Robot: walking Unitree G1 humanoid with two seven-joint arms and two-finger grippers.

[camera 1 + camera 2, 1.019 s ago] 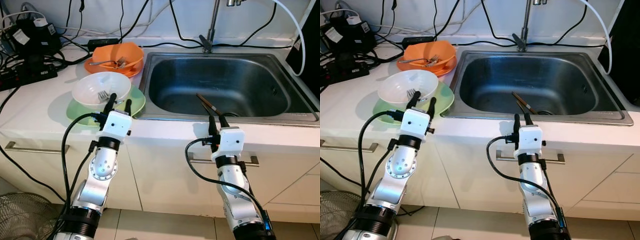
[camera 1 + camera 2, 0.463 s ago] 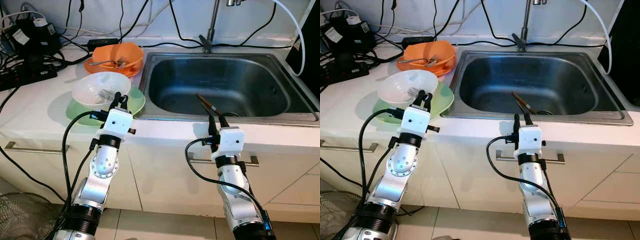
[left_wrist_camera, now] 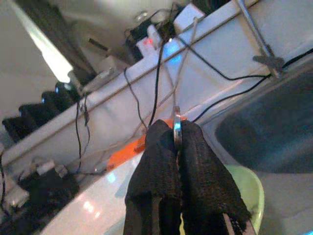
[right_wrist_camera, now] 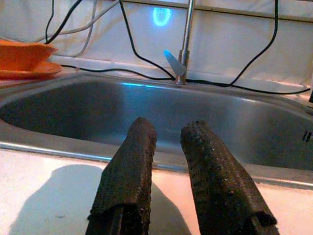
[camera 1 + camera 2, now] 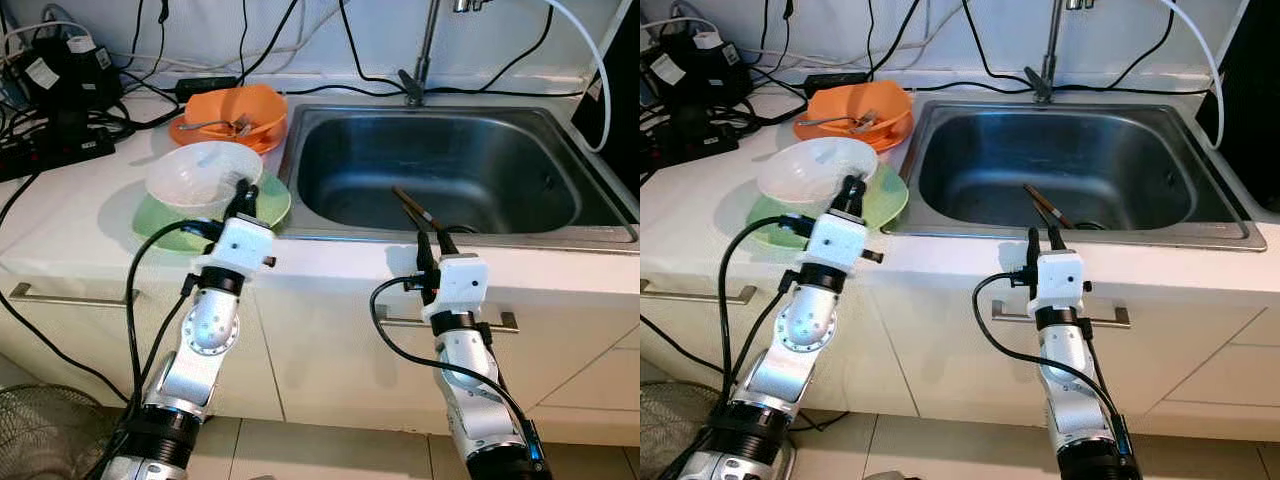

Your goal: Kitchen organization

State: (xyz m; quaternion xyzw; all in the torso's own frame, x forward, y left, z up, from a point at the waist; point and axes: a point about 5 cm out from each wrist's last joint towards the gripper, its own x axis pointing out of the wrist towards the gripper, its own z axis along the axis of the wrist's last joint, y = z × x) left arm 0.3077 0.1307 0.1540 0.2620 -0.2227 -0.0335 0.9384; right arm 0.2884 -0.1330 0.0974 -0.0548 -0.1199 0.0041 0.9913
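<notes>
Left eye view: the stainless sink (image 5: 560, 225) is set in the white surface (image 5: 60, 225). Left of the sink, a white bowl (image 5: 190, 175) stands on a green plate (image 5: 270, 203); behind them, an orange bowl (image 5: 255, 105) holds cutlery. The left gripper (image 5: 242, 190) sits at the white bowl's sink-side rim. The right gripper (image 5: 432, 243) hovers over the sink's front edge, and brown chopsticks (image 5: 412, 207) lie in the basin just beyond it.

Left wrist view: the fingers (image 3: 200, 166) are pressed together on a thin metal utensil handle (image 3: 176, 129), the sink to one side.

Right wrist view: the fingers (image 4: 210, 171) stand slightly parted, holding nothing, above the sink's front edge, pointing toward the faucet (image 4: 183, 41).
</notes>
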